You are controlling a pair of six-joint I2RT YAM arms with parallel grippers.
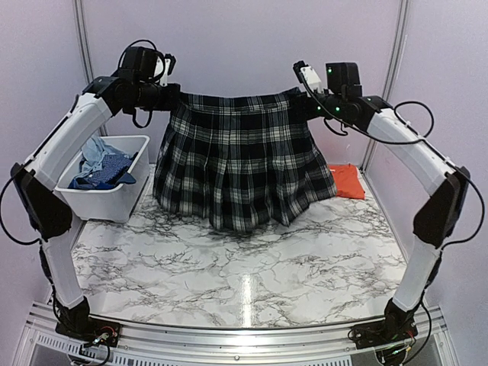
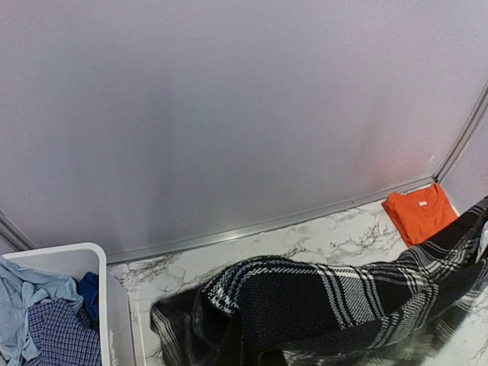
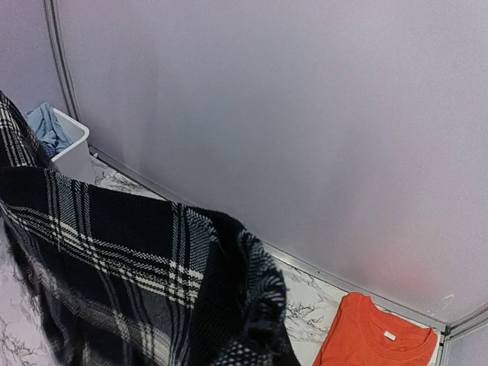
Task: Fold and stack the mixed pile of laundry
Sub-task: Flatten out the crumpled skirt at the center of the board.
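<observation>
The black-and-white plaid piece [image 1: 240,164], a pleated skirt, hangs spread between both grippers, with its hem in the air above the marble table [image 1: 244,267]. My left gripper [image 1: 177,101] is shut on the left end of its waistband. My right gripper [image 1: 303,97] is shut on the right end. In both wrist views the plaid cloth [image 2: 328,297] [image 3: 114,252] covers the fingers. The orange T-shirt [image 1: 348,181] lies folded flat at the back right; it also shows in the wrist views [image 2: 421,213] [image 3: 374,339]. A pale blue piece [image 1: 95,149] lies in the bin.
A white plastic bin [image 1: 103,204] stands at the left of the table and holds the pale blue cloth [image 2: 23,293] and a dark blue checked cloth [image 1: 107,171]. Pale walls close the back and sides.
</observation>
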